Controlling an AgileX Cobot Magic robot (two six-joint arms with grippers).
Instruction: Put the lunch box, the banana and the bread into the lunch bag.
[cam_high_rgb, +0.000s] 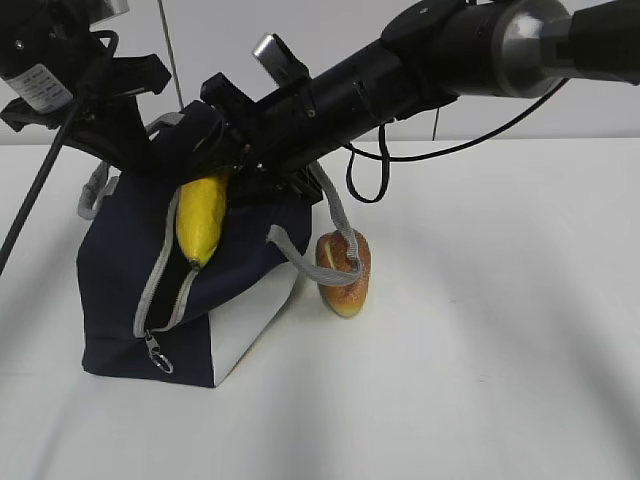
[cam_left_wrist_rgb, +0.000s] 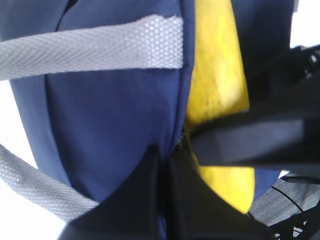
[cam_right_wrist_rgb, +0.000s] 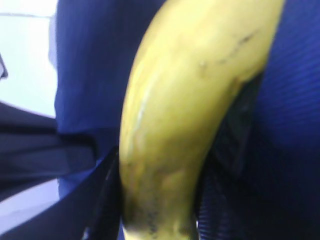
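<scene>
The bag (cam_high_rgb: 130, 300) sits nearest the exterior camera, on the left of the white surface (cam_high_rgb: 480, 350), its navy fabric showing a grey zipper (cam_high_rgb: 160, 275) unzipped along the top and a metal zip ring (cam_high_rgb: 158, 355) hanging at the near corner beside a white side panel (cam_high_rgb: 250, 320). No brand or print can be read on the bag; a white sticker (cam_high_rgb: 40, 88) on the left arm carries marks too small to make out.

The banana (cam_high_rgb: 203, 218) stands almost upright in the bag's opening, long axis near vertical, its lower tip pointing down into the gap between the zipper edges and its upper part hidden under the right arm. The right gripper (cam_right_wrist_rgb: 160, 220) is clamped on the banana, seen close in the right wrist view as a yellow curve against the blue fabric.

The left gripper (cam_left_wrist_rgb: 165, 165), above the bag's far left edge, has its fingers together, pinching the bag's fabric edge just beside the banana. A grey handle (cam_left_wrist_rgb: 90, 50) crosses the fabric there.

The bread (cam_high_rgb: 343, 272) rests on the surface just right of the bag, lying flat, with another grey handle (cam_high_rgb: 320, 255) draped across it.
</scene>
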